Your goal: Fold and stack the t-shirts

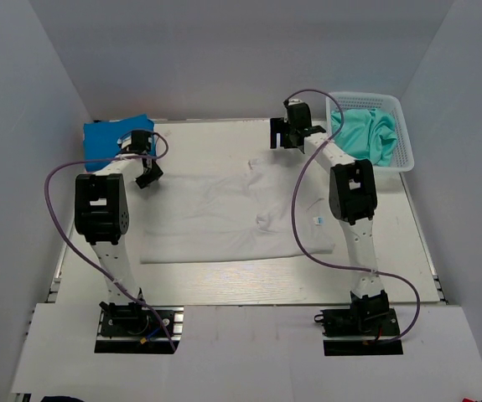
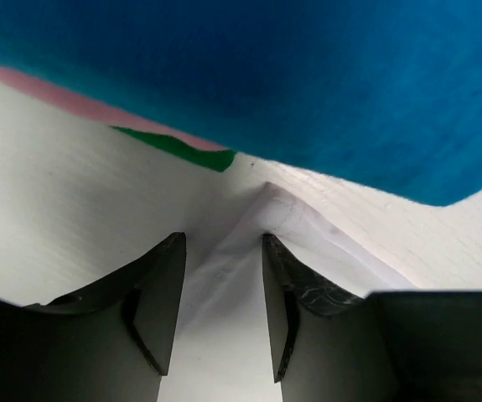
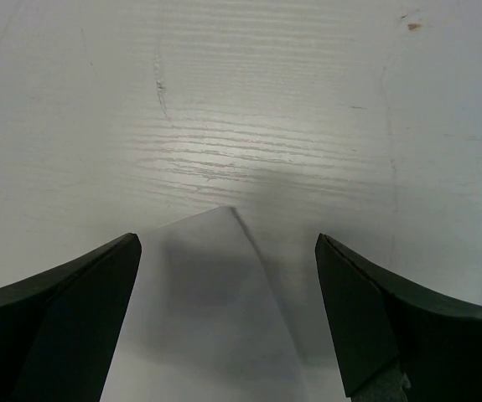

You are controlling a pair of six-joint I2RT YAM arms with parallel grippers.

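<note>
Top external view shows the white t-shirt [image 1: 224, 222] spread flat in the middle of the table [image 1: 224, 285], its long axis running left to right. Which end holds the collar is hard to tell.

The left gripper [image 1: 148, 174] is down at the shirt's far-left corner, just near of the folded blue t-shirt [image 1: 111, 138] at the far left. In the left wrist view its jaws are partly closed and straddle that corner. The cloth rises in a small peak between and just beyond the fingertips, pointing far toward the blue t-shirt, which has a pink layer [image 2: 73, 102] and a green layer [image 2: 182, 149] showing under it. Whether the jaws already pinch the cloth cannot be told.

The right gripper [image 1: 289, 134] sits at the far side, right of centre, with its jaws spread wide and holding nothing. In the right wrist view a white corner lies between them, reaching slightly beyond the tips, with its point aimed far.

Each arm is therefore nearest its own far corner. The next move probably depends on both corners lying along the far edge, so that a pull toward the near side would fold the shirt across its short axis.

A teal t-shirt [image 1: 362, 130] waits in the basket [image 1: 404, 138] at the far right.
</note>
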